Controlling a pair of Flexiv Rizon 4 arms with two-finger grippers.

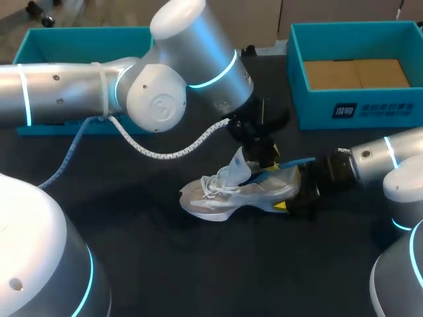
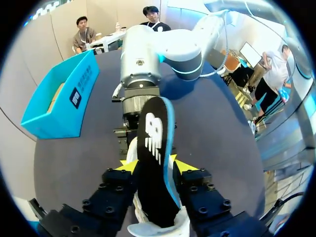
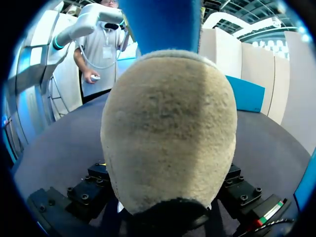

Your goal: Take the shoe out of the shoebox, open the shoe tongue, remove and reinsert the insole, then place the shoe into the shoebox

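Observation:
A white and beige shoe stands on the dark table, toe to the left. My right gripper grips its heel from the right. In the right wrist view the beige heel fills the space between that gripper's fingers. My left gripper hangs just above the shoe's opening. A black insole with a blue edge rises out of the shoe between its fingers. The yellow tips stand apart on either side of the insole. The insole's blue end points right over the heel.
The teal shoebox with brown paper inside stands at the back right, beyond the right arm. A second teal tray sits at the back left, partly behind my left arm. A white coiled cable hangs under the left arm.

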